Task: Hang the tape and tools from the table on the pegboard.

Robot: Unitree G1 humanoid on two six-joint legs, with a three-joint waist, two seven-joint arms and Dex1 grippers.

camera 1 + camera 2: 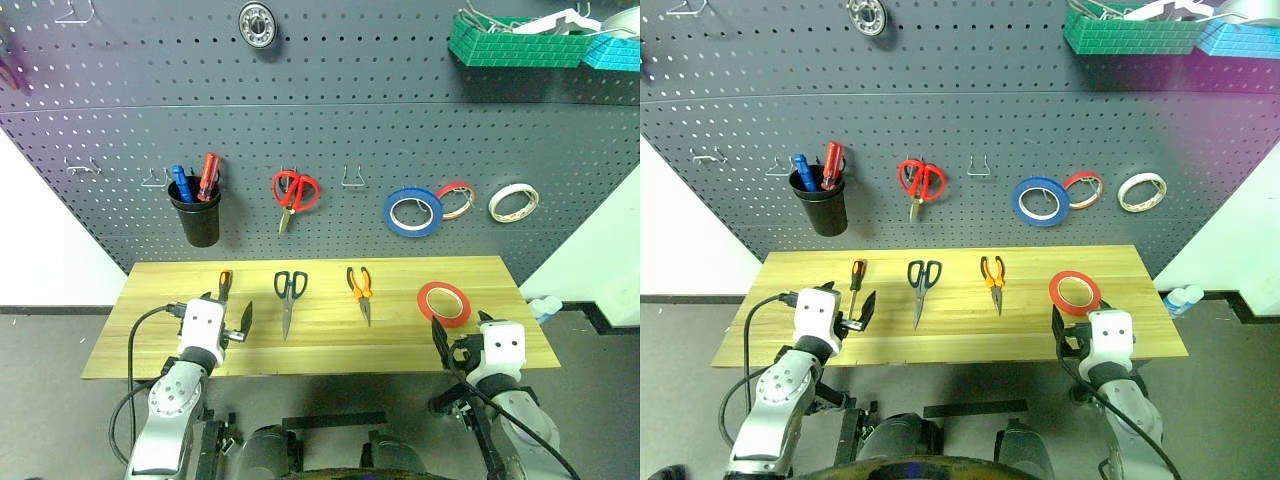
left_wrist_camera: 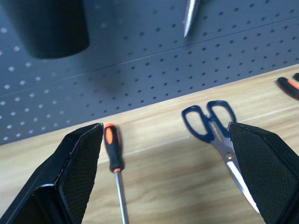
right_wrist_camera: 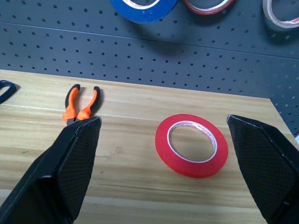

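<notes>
No text, label, brand or number can be read on anything here.

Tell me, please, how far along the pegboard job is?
Nothing looks hung yet: the screwdriver, scissors, pliers and red tape all lie on the table, below the pegboard. Nothing is in hand: the left gripper and right gripper are open and empty. All four items remain.

table point(image 3: 140, 196): pale planked wood, smooth | pegboard point(image 1: 400, 140): matt dark grey | red tape point(image 3: 191, 144): glossy plastic | finger pads point(image 3: 77, 154): black, finely textured | scissors point(image 2: 219, 135): shiny metal blades
</notes>
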